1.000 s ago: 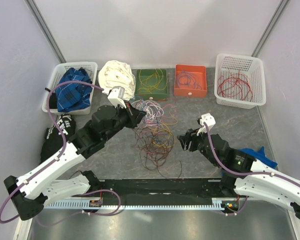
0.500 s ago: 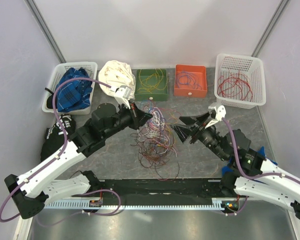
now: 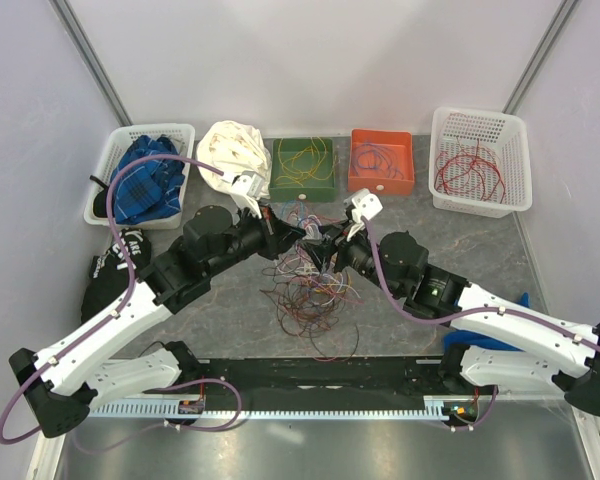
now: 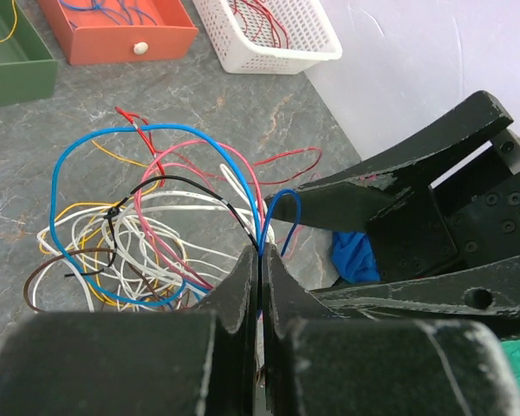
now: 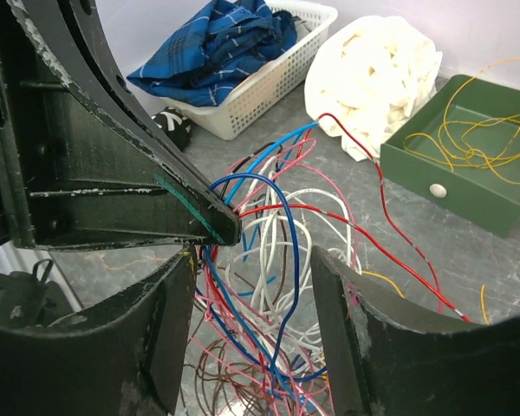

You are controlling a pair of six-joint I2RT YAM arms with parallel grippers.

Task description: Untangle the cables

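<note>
The cables (image 3: 310,292) are a knot of thin blue, pink, white, red and brown strands on the grey table (image 3: 450,240). My left gripper (image 3: 286,233) is shut on a few of them. In the left wrist view its jaws (image 4: 262,253) pinch blue, black and pink strands, and the rest of the cables (image 4: 147,232) hang below. My right gripper (image 3: 326,243) faces it closely from the right and is open. In the right wrist view a dark blue loop (image 5: 282,251) and white strands pass between its fingers (image 5: 166,322), next to the left fingertip (image 5: 215,224).
Along the back stand a basket of blue cloth (image 3: 140,178), a white cloth bundle (image 3: 232,152), a green tray (image 3: 305,166) with yellow wires, an orange tray (image 3: 381,162) and a white basket (image 3: 480,162) with red wires. A black item (image 3: 115,268) lies left, blue cloth (image 3: 520,304) right.
My right arm has swung left from the right side of the table to the raised tangle and now faces the left gripper. The left gripper still holds the strands up.
</note>
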